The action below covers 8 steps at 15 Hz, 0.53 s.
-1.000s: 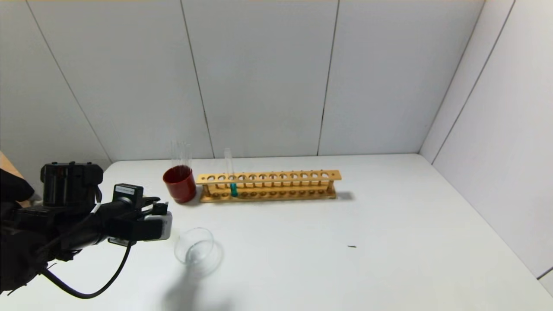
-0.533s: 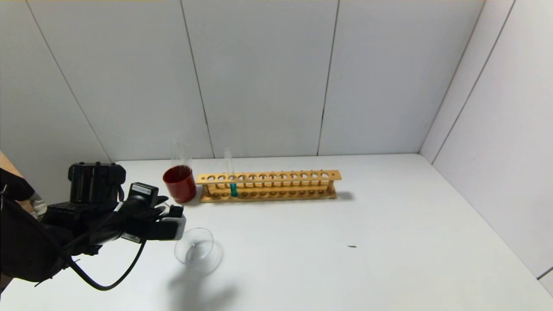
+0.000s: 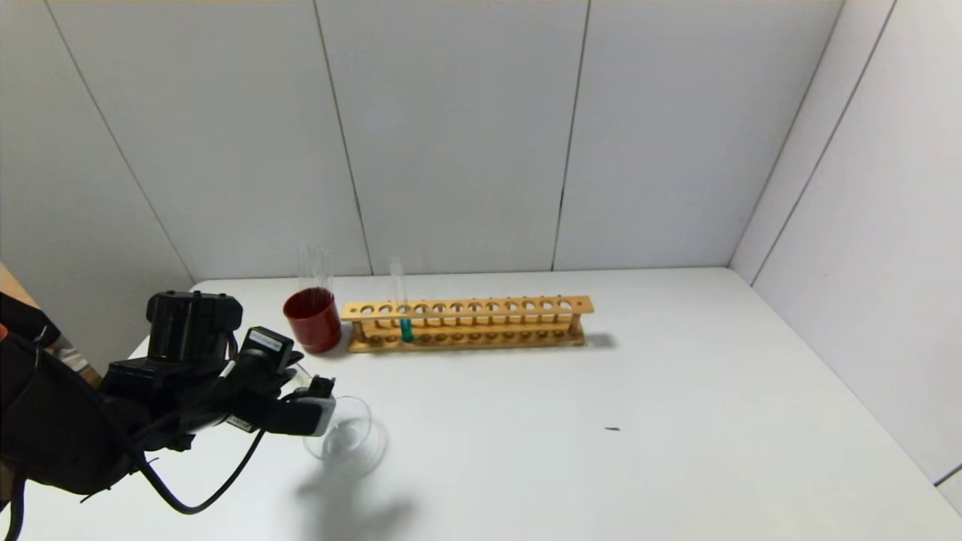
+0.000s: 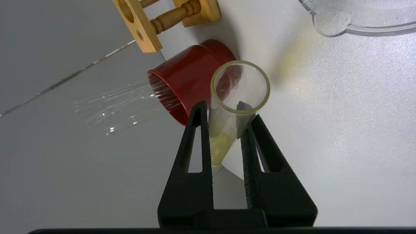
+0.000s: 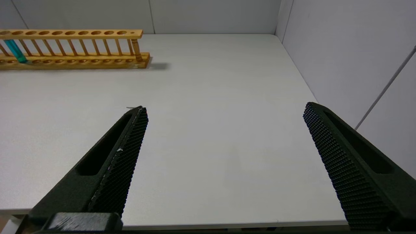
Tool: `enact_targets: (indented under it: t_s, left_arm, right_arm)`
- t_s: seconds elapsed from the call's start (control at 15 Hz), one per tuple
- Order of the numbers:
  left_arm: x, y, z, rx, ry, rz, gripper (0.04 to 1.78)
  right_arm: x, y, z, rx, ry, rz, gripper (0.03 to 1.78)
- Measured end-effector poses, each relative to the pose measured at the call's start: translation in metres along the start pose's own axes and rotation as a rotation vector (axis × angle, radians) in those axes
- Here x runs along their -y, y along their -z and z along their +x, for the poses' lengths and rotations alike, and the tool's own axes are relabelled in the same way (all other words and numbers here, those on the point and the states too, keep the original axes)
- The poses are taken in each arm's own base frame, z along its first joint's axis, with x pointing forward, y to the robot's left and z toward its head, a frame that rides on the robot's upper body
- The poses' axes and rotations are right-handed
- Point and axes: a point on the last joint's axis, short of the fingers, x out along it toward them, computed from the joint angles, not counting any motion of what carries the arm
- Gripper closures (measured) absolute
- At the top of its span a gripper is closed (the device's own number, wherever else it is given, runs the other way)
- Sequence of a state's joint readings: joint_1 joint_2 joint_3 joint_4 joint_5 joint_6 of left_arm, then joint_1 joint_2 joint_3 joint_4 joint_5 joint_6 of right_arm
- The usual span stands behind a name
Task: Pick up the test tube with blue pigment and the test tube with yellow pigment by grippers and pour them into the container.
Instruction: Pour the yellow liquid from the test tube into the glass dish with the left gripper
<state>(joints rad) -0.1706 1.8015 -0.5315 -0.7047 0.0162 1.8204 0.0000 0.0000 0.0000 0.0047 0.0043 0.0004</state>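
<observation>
1. Left gripper (image 4: 224, 110), jaws clamped on slender clear yellow-tipped test tube (image 4: 232, 107), tilted beside low clear glass dish (image 3: 342, 436); pour not done.
2. Right gripper (image 5: 224, 110) parked, jaws wide.
3. Teal-tipped glass tube (image 3: 403, 312) in wooden rack (image 3: 466, 323) at table's far side: untouched.

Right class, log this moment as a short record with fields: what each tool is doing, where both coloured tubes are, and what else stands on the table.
left tool: shut on the yellow-pigment test tube, beside the glass dish
right tool: open, holding nothing, above bare table
blue-pigment test tube: upright in the wooden rack
red cup: at the rack's left end, clear tubes standing in it
glass dish: no coloured liquid visible in it
</observation>
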Motion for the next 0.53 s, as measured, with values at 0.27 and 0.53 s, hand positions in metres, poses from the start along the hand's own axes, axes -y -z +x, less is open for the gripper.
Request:
enact_targets:
  t_s: [0.27, 0.53]
  left_arm:
    - [-0.0009, -0.0005, 0.0009, 0.001, -0.003, 0.069, 1.51]
    - [-0.0007, -0.0016, 0.0005, -0.001, -0.002, 0.131, 1.51]
  right_arm:
    - [0.0, 0.0, 0.0, 0.0, 0.0, 0.0, 0.06]
    - [0.0, 0.0, 0.0, 0.0, 0.0, 0.0, 0.06]
